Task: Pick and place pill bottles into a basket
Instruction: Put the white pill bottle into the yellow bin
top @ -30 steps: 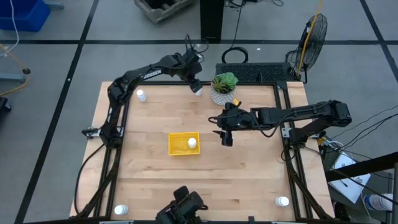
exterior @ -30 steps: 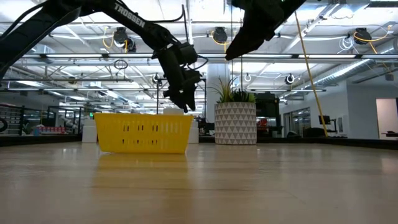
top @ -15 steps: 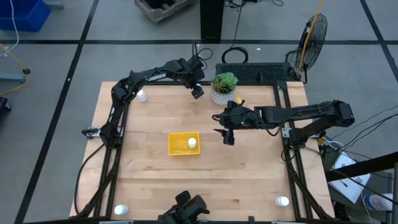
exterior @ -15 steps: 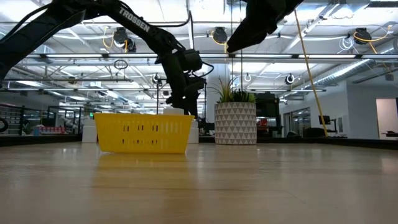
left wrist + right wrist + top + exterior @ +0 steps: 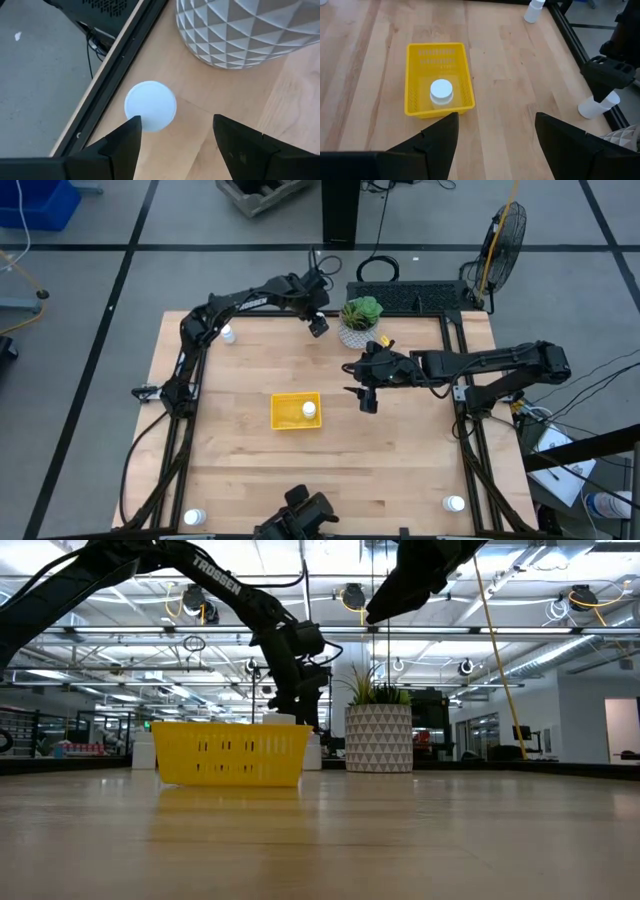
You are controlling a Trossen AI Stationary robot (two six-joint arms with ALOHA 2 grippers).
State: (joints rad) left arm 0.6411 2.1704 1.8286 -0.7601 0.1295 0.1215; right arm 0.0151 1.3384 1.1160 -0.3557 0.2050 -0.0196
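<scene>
A white pill bottle (image 5: pixel 150 106) stands on its base at the table's far edge, next to the white plant pot (image 5: pixel 358 330). My left gripper (image 5: pixel 177 140) hovers open just above it, pointing steeply down; the cap shows ahead of the gap, close to one finger (image 5: pixel 127 137). The yellow basket (image 5: pixel 285 412) sits mid-table with one pill bottle (image 5: pixel 441 92) upright inside. My right gripper (image 5: pixel 367 402) hangs open in the air to the basket's right, holding nothing. Three more pill bottles stand at the far left (image 5: pixel 227 333), near left (image 5: pixel 194 517) and near right (image 5: pixel 456 503).
The plant pot (image 5: pixel 250 30) stands close beside the bottle under my left gripper, and the table's dark frame rail (image 5: pixel 115 65) runs along its other side. Bare wood lies between the basket and the near edge.
My left gripper has come down and shifted a little toward the plant pot, and now stands over the pill bottle at the far edge, hiding it in the high view. Its fingers have stayed apart.
</scene>
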